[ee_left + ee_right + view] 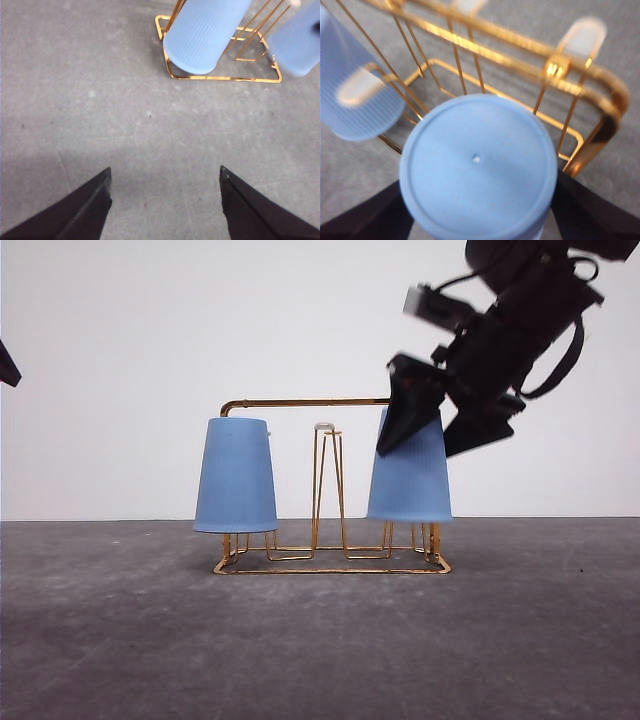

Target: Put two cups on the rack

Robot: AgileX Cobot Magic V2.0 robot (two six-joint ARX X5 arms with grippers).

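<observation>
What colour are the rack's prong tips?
White tips on the gold rack, best in the right wrist view.

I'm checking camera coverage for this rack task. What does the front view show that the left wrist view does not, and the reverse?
Front view alone: the right gripper with its fingers around the closed top of the right-hand light-blue ribbed plastic cup, the gold wire rack's arched top bar, and the white wall. Left wrist view alone: the left gripper, its fingers spread open over bare grey tabletop, well short of the rack. Both share: the rack base and both blue cups, the left-hand cup sitting upside down on it.
</observation>
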